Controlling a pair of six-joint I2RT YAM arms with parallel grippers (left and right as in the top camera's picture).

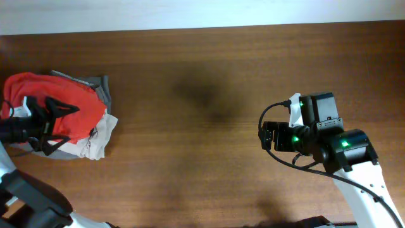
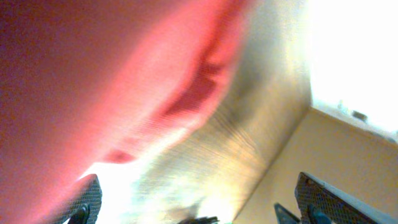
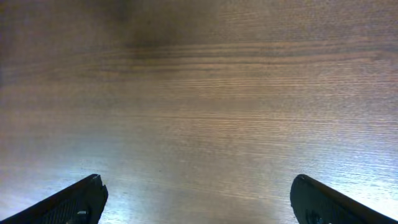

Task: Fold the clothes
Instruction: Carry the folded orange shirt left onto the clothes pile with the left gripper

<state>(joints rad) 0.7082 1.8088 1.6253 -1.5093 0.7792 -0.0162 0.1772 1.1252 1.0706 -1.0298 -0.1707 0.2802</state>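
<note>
Dark wooden desk (image 1: 202, 76): orange-red T-shirt (image 1: 38, 85) lies crumpled at its left edge atop grey and white garments (image 1: 101, 136). Left claw (image 1: 68, 125), jaws apart, sits directly over it; right claw (image 1: 264, 134), jaws also apart, stands well away.

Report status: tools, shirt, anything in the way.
Left tool open over red shirt. Right tool open over table. Shirt crumpled, unfolded, atop grey and white garments. Nothing blocking.
</note>
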